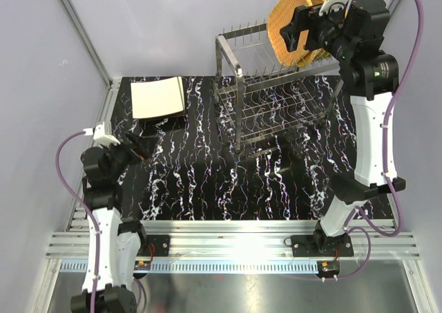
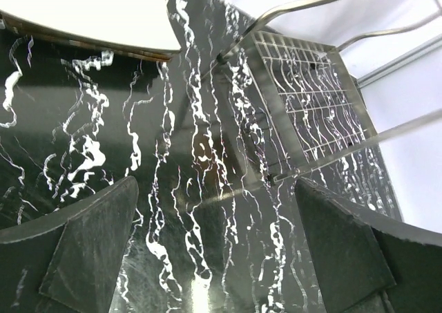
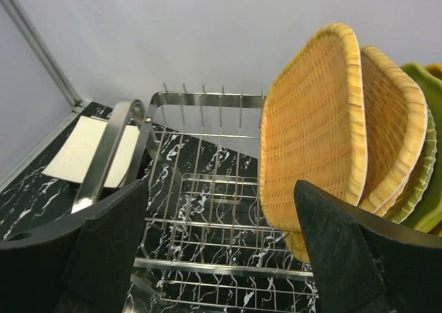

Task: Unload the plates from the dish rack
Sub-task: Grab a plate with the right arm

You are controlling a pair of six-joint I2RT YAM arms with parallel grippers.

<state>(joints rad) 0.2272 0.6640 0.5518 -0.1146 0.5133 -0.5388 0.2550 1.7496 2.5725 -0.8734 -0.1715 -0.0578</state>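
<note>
In the upper right of the frame the woven orange-tan plates (image 1: 289, 19) stand on edge in the top tier of the dish rack (image 1: 276, 102), with a green plate (image 3: 425, 195) behind them. The right jaws hang wide just before the nearest plate, gripping nothing. Cream plates (image 1: 159, 97) lie stacked at upper left on the desk (image 1: 207, 188). The left jaws gape wide above it, lower left.

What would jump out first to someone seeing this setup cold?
The woven orange-tan plates stand out first, leaning on edge at the right end of the dish rack, upper tier, with the open right pincer raised just in front of them. Next is the stack of cream plates lying flat on the black marbled table, far left.
</note>
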